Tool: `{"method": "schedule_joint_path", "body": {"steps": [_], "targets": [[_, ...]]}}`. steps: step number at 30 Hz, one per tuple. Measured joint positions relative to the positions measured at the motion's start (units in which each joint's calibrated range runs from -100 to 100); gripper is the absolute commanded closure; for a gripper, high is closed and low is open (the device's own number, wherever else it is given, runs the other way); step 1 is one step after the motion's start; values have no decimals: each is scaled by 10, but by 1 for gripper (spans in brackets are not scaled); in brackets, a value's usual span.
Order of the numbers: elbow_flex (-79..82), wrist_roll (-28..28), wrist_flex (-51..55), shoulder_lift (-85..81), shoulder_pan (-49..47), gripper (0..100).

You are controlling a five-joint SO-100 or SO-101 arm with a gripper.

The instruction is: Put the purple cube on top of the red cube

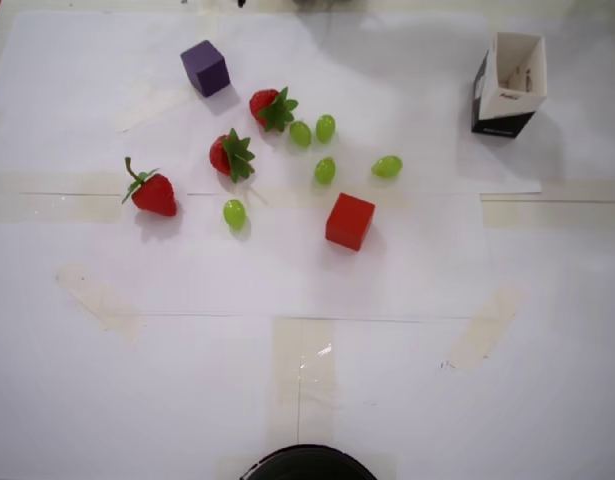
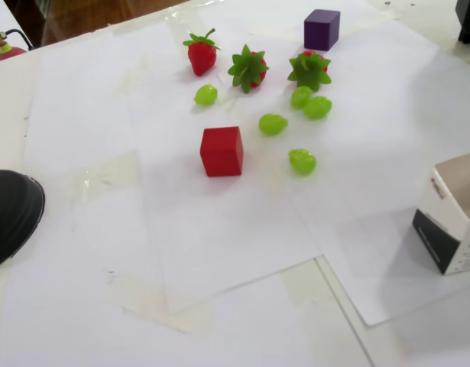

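Overhead view puts the purple cube near the upper left of the paper-covered worktop, well apart from the red cube, with strawberries and green grapes scattered between them; nothing is stacked yet. No fingers show in either view, so I cannot tell their state. The pickup should likely come straight down, square to the purple cube's faces, then travel high over the fruit — and set it centred on the red cube; the open carton bears print too small to read.
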Motion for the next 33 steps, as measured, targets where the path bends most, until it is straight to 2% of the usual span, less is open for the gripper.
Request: {"method": "schedule_joint_path", "body": {"steps": [6, 19, 23, 27, 33], "targets": [[-76, 42, -15, 98, -1, 100], [-190, 203, 48, 183, 27, 100], [-191, 212, 70, 223, 29, 99], [-191, 203, 96, 271, 28, 90], [-191, 183, 132, 299, 27, 85]]}}
